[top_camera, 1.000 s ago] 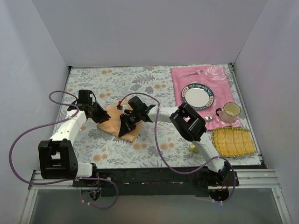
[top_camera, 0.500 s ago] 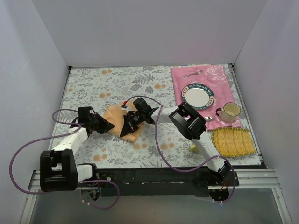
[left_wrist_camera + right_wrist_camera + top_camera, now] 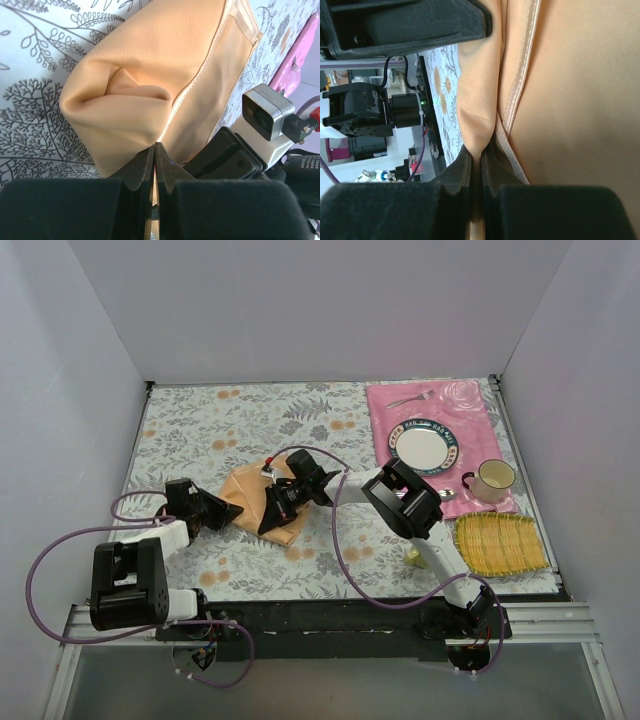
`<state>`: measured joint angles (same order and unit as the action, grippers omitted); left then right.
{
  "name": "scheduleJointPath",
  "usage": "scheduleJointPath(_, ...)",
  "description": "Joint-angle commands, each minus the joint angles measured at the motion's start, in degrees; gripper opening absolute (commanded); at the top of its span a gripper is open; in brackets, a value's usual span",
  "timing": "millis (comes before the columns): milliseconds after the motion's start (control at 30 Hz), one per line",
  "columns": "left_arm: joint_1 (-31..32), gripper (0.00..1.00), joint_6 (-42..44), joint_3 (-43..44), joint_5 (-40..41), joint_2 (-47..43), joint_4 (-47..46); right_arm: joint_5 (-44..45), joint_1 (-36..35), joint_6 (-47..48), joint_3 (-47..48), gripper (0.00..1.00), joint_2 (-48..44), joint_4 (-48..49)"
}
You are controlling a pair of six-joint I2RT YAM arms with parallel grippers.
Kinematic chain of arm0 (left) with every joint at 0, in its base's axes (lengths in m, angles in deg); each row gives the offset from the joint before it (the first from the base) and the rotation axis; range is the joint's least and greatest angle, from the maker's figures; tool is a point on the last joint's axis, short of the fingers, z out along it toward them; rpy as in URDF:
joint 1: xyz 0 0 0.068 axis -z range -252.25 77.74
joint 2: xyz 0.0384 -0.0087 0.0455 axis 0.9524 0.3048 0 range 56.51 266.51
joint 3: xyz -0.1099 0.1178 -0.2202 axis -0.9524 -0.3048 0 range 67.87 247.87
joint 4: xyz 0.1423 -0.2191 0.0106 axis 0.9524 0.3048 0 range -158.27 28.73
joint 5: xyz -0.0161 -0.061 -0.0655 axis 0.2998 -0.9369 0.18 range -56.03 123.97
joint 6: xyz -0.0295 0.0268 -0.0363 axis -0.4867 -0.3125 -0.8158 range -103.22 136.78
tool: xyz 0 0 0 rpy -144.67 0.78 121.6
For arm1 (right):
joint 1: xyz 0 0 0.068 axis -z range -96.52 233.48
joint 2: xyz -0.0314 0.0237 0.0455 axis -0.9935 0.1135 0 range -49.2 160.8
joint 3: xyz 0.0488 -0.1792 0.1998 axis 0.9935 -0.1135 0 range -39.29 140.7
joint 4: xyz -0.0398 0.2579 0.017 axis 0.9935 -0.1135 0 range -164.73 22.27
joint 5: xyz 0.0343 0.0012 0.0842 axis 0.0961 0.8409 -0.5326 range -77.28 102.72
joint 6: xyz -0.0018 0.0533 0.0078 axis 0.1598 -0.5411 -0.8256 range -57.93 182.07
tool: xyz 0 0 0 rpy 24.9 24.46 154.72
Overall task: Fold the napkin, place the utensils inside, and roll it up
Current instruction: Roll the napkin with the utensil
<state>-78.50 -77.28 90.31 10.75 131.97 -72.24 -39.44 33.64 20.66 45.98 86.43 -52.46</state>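
The peach-orange napkin [image 3: 250, 485] lies bunched and partly folded on the leaf-print table, left of centre. My left gripper [image 3: 238, 512] sits low at its left edge. In the left wrist view that gripper [image 3: 154, 145] is shut, pinching the corner of a puffed fold of the napkin [image 3: 150, 60]. My right gripper [image 3: 266, 527] reaches in from the right over the cloth's near side. In the right wrist view it [image 3: 481, 150] is shut on a ridge of the napkin [image 3: 570, 100] beside the hem. The fork [image 3: 410, 398] lies on the pink placemat's far end. The spoon [image 3: 452, 493] shows by the cup.
A pink rose-print placemat [image 3: 470, 405] at the back right carries a green-rimmed plate [image 3: 424, 445] and a cream cup [image 3: 490, 480]. A yellow woven mat [image 3: 500, 542] lies in front of it. A small yellowish object [image 3: 412, 558] sits near the right arm. Purple cables loop beside both arms.
My left arm dropped and drew back toward the near left, and its gripper closed on the napkin's left edge. The right gripper stayed clamped on the cloth.
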Motion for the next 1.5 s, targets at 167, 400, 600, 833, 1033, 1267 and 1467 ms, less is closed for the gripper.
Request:
scheduleJointPath(167, -1.1, 0.0, 3.4, -0.5, 1.3, 4.5, -1.7, 13.3, 0.1, 19.7, 12.0, 0.31, -3.5, -33.8)
scheduleJointPath(400, -1.1, 0.0, 4.8, 0.6, -0.6, 7.9, -1.1, 31.3, -2.0, 36.6, 25.1, 0.51, -6.7, -53.6)
scheduleJointPath(600, -1.1, 0.0, 7.2, 3.8, -0.3, 9.6, 3.6, 51.3, -9.9, 50.8, 20.0, 0.65, -12.5, -48.1)
scheduleJointPath(833, -1.1, 0.0, 9.1, 6.8, -0.1, 12.0, 10.1, 61.2, -17.2, 57.8, 17.8, 0.7, -12.2, -43.0)
scheduleJointPath(1033, -1.3, 0.0, 9.9, 8.7, -0.8, 14.0, 12.2, 66.3, -20.0, 59.5, 14.4, 0.71, -10.7, -39.4)
scheduleJointPath(1267, -1.4, 0.0, 10.5, 9.8, -1.5, 15.2, 13.4, 72.8, -21.3, 62.1, 10.1, 0.69, -9.5, -34.9)
scheduleJointPath(1467, -1.6, 0.0, 10.6, 11.0, -2.8, 16.6, 14.8, 73.4, -21.4, 62.2, 6.1, 0.64, -9.5, -30.2)
